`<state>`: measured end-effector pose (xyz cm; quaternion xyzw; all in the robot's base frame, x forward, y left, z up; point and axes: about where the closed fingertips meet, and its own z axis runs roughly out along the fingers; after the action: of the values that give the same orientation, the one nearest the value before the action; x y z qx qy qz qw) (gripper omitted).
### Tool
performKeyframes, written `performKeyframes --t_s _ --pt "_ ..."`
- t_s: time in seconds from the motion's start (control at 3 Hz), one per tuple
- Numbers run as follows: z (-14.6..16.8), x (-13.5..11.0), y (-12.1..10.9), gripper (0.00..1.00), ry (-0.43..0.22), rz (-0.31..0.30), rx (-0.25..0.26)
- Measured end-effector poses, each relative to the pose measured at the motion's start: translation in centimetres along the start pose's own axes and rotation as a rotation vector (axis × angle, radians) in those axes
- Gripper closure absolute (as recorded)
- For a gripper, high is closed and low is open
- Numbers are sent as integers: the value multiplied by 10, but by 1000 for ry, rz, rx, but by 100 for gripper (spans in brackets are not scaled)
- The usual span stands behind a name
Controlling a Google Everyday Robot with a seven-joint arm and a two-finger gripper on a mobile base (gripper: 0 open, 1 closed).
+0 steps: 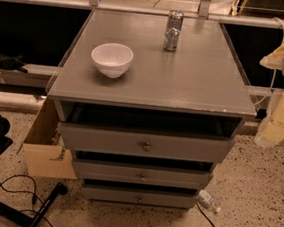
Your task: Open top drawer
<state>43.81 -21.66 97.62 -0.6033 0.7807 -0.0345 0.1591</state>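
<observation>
The top drawer (144,142) is the widest grey front of three in the grey cabinet (155,76), with a small round brass knob (146,146) at its centre. It stands out from the cabinet, with a dark gap showing above its front. Two narrower drawer fronts (142,175) (139,196) sit below it, each also slightly out. My gripper (271,129) hangs on the pale arm at the right edge of the view, to the right of the cabinet and apart from the drawer and its knob.
A white bowl (112,59) and a metal can (173,31) stand on the cabinet top. A cardboard box (43,148) sits at the cabinet's left, a plastic bottle (209,200) lies on the floor at its right, and cables and a black stand (37,211) lie front left.
</observation>
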Motion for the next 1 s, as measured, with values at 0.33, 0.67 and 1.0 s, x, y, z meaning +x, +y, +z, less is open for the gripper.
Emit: performKeyframes --t_s 0.33,0.67,1.0 --pt "0 -1 0 0 -2 -2 4" --pt "20 2 6 0 -8 8 -8" --pt "113 9 34 0 -24 31 -40"
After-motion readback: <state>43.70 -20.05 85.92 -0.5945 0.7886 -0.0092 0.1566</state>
